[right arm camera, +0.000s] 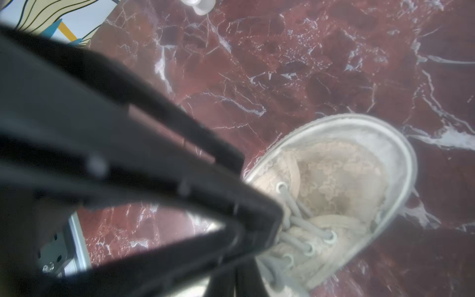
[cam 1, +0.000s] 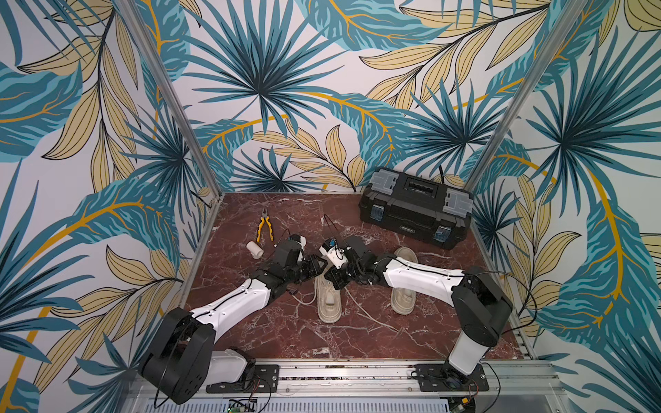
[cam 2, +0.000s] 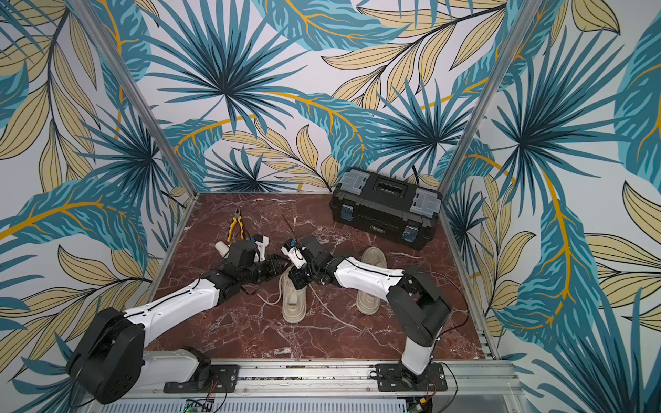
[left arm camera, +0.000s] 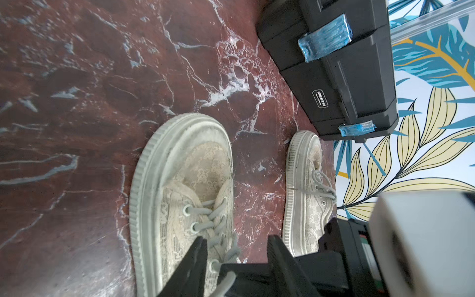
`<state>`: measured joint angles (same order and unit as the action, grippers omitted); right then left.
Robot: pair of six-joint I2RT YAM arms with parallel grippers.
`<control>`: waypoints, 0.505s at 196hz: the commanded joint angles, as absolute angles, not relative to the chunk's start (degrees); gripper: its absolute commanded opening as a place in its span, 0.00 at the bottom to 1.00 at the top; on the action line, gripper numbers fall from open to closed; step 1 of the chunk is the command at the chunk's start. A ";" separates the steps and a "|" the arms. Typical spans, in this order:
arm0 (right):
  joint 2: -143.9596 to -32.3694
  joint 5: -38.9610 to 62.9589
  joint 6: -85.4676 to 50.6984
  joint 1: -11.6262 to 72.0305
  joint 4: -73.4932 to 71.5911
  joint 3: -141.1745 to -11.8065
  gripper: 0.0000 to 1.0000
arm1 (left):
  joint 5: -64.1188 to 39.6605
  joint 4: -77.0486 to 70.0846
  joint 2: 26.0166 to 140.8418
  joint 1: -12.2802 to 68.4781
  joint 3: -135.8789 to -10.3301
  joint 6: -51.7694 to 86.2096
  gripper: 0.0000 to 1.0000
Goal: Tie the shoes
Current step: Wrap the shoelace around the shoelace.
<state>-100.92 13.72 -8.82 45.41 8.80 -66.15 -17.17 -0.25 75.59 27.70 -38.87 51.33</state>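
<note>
Both arms meet over the middle shoe (cam 1: pixel 329 304) on the red marble worktop (cam 1: pixel 286 332), with the second shoe (cam 1: pixel 404 300) partly under the right arm. Bare marble runs to the front rail. A black toolbox (cam 1: pixel 415 211) fills the far right corner, its label unreadable. The left end effector (left arm camera: pixel 236 239) stands part open astride the laces (left arm camera: pixel 213 213). The right end effector (right arm camera: pixel 270 218) is pinched closed above them.

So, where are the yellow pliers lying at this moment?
In both top views the yellow pliers lie on the marble table, far left, just behind the small white cylinder; the black toolbox sits opposite, far right.
</note>
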 commanded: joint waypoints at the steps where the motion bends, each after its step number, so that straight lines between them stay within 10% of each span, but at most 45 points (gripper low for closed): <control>1: -99.23 11.81 -9.97 45.44 7.91 -64.78 0.00 | -16.21 -1.30 74.89 28.31 -37.01 52.12 0.42; 99: -99.67 13.44 -11.16 45.44 6.86 -65.21 0.00 | -15.88 -4.56 77.70 30.35 -36.51 53.78 0.33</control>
